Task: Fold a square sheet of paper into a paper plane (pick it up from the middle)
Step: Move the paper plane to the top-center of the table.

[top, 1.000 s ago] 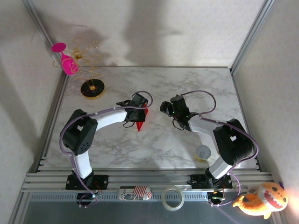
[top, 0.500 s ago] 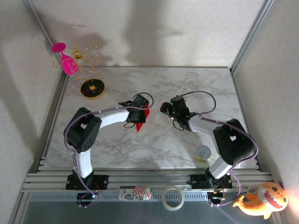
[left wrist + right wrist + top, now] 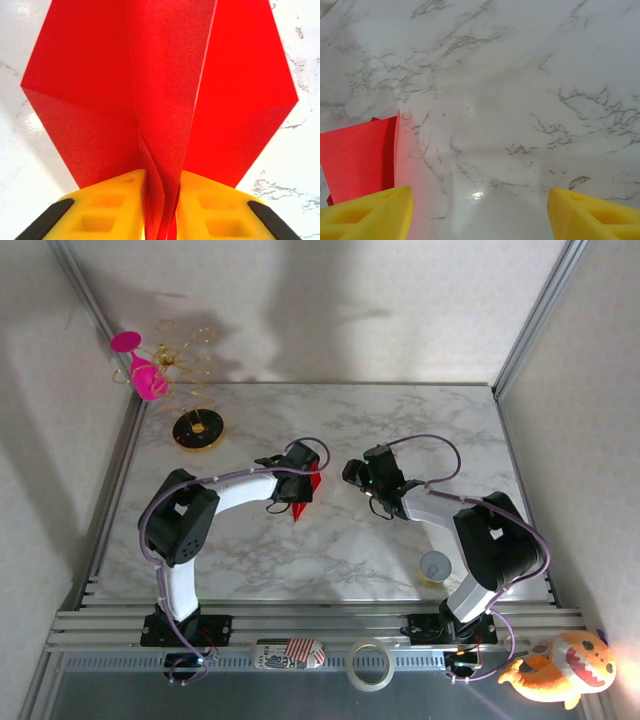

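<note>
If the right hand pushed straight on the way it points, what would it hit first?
Probably bare marble table; the right hand is open over it, red paper off to one side. Depth unclear.

You have the left gripper (image 3: 300, 478) over the red folded paper (image 3: 299, 510) mid-table, the paper's point aimed toward the near edge. Your right gripper (image 3: 356, 473) hangs near it, apart from the paper. A pink wine glass (image 3: 146, 377) tilts on a gold wire stand (image 3: 197, 430), far left.

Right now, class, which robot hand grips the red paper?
The left hand: its fingers pinch the folded red paper by its ridge; the right hand hangs open, holding nothing.
</note>
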